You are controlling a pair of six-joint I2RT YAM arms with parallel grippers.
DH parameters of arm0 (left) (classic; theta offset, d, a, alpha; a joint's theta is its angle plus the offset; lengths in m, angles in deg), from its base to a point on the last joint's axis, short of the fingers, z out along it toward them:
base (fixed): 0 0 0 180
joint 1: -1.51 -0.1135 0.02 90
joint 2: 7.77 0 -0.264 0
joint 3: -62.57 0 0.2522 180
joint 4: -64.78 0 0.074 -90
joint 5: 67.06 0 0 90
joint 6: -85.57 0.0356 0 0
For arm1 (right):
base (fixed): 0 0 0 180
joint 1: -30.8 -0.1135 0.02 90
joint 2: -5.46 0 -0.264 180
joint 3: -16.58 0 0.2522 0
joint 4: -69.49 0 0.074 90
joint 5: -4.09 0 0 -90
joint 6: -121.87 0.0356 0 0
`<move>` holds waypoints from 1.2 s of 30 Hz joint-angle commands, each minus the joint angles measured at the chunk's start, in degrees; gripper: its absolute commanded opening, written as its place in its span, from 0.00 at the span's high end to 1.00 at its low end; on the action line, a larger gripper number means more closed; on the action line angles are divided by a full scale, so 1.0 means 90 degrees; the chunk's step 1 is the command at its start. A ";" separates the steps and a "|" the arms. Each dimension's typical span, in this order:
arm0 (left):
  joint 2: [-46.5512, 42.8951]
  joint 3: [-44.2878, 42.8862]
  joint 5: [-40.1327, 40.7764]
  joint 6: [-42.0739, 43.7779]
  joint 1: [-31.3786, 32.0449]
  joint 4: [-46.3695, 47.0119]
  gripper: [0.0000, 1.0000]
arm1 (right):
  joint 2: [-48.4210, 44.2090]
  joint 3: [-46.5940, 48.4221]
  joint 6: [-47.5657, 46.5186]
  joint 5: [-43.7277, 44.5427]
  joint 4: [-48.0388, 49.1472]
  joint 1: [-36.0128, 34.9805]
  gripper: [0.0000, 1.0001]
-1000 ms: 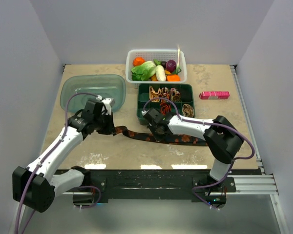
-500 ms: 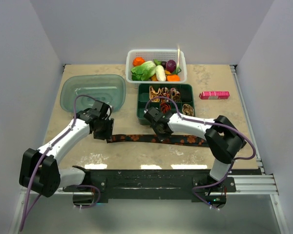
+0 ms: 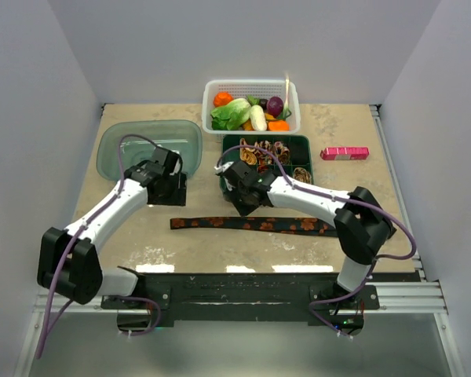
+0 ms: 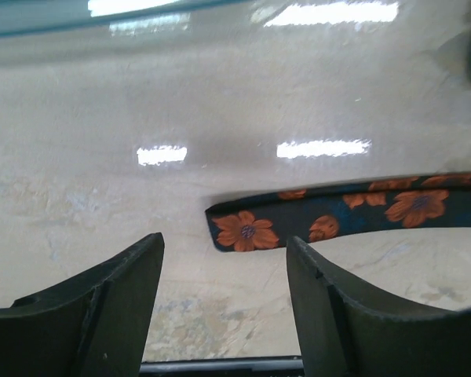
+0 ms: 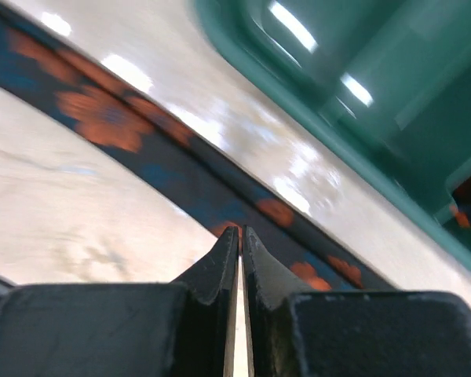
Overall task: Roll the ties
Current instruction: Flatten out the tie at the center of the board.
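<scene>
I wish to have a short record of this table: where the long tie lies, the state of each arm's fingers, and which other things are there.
long tie: flat on the table, not rolled
left fingers: open, near the tie's left end, holding nothing
right fingers: shut, over the tie, beside the green tray
rolled ties: in the green tray
other things: vegetable basket, pink box, clear tub

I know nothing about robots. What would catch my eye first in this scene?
A long dark tie with orange flowers lies flat across the near middle of the table, with the open left claw near one end and the shut right claw near its middle, neither holding it. Behind it, a green tray holds small rolled ties, and a white basket of bright vegetables stands at the far edge.
</scene>
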 commanded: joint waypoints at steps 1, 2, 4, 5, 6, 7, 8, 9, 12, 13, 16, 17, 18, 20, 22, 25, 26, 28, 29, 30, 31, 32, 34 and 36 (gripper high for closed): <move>-0.0921 0.0534 -0.0238 -0.0336 0.0011 0.1223 0.32 | 0.0296 0.0692 -0.0261 -0.0920 0.0774 -0.0184 0.92; -0.1089 0.0720 -0.0209 -0.0464 0.0011 0.1399 0.29 | 0.0384 0.0771 -0.0270 -0.1018 0.0861 -0.0214 0.92; -0.1585 0.1256 -0.0248 -0.0824 -0.0037 0.1878 0.27 | 0.0697 0.1063 -0.0261 -0.1271 0.1067 -0.0282 0.92; -0.1734 0.1424 -0.0316 -0.0991 -0.0086 0.1976 0.23 | 0.0795 0.1181 -0.0280 -0.1330 0.1096 -0.0302 0.92; -0.2016 0.1599 -0.0413 -0.1118 -0.0173 0.2199 0.22 | 0.1018 0.1395 -0.0270 -0.1408 0.1145 -0.0350 0.92; -0.2144 0.1930 -0.0482 -0.1400 -0.0232 0.2308 0.22 | 0.1126 0.1503 -0.0299 -0.1516 0.1146 -0.0380 0.92; -0.2281 0.2117 -0.0627 -0.1547 -0.0281 0.2425 0.21 | 0.1224 0.1582 -0.0300 -0.1546 0.1184 -0.0409 0.92; -0.2504 0.2273 -0.0716 -0.1733 -0.0378 0.2658 0.21 | 0.1390 0.1727 -0.0300 -0.1575 0.1223 -0.0458 0.92; -0.2789 0.2792 -0.0882 -0.1968 -0.0720 0.2875 0.21 | 0.1586 0.1884 -0.0270 -0.1818 0.1428 -0.0546 0.93; -0.2829 0.2976 -0.1028 -0.1998 -0.0857 0.2895 0.21 | 0.1722 0.1933 -0.0251 -0.1897 0.1458 -0.0575 0.93; -0.2965 0.3318 -0.1575 -0.1910 -0.1530 0.3031 0.21 | 0.1888 0.2031 -0.0241 -0.1995 0.1643 -0.0682 0.93; -0.2995 0.3388 -0.1740 -0.1930 -0.1686 0.3128 0.22 | 0.1938 0.2070 -0.0222 -0.2082 0.1673 -0.0712 0.93; -0.3005 0.3427 -0.1819 -0.1949 -0.1727 0.3207 0.22 | 0.1977 0.2148 -0.0212 -0.2122 0.1721 -0.0741 0.93; -0.2985 0.3505 -0.1927 -0.2037 -0.1805 0.3343 0.23 | 0.2094 0.2236 -0.0202 -0.2151 0.1712 -0.0761 0.93; -0.2975 0.3699 -0.1976 -0.2154 -0.1854 0.3509 0.24 | 0.2192 0.2324 -0.0192 -0.2190 0.1751 -0.0780 0.93; -0.2907 0.4013 -0.2200 -0.2310 -0.1971 0.3919 0.27 | 0.2416 0.2510 -0.0250 -0.2103 0.1664 -0.0771 0.93; -0.2868 0.4071 -0.2288 -0.2349 -0.2000 0.4094 0.28 | 0.2494 0.2529 -0.0260 -0.2083 0.1644 -0.0780 0.93; -0.2771 0.4267 -0.2347 -0.2389 -0.2030 0.4281 0.29 | 0.2573 0.2588 -0.0290 -0.1986 0.1614 -0.0771 0.93; -0.2732 0.4325 -0.2367 -0.2408 -0.2069 0.4388 0.29 | 0.2612 0.2598 -0.0299 -0.1956 0.1624 -0.0770 0.93; -0.2654 0.4423 -0.2406 -0.2408 -0.2088 0.4466 0.30 | 0.2699 0.2617 -0.0309 -0.1927 0.1624 -0.0780 0.93; -0.2634 0.4452 -0.2416 -0.2428 -0.2108 0.4496 0.30 | 0.2767 0.2647 -0.0309 -0.1859 0.1585 -0.0771 0.93; -0.2605 0.4491 -0.2454 -0.2437 -0.2127 0.4574 0.30 | 0.2817 0.2666 -0.0309 -0.1829 0.1546 -0.0770 0.94; -0.2604 0.4580 -0.2445 -0.2408 -0.2137 0.4633 0.31 | 0.2963 0.2705 -0.0319 -0.1800 0.1497 -0.0770 0.94; -0.2643 0.4638 -0.2348 -0.2389 -0.2167 0.4633 0.32 | 0.3051 0.2773 -0.0319 -0.1790 0.1439 -0.0771 0.94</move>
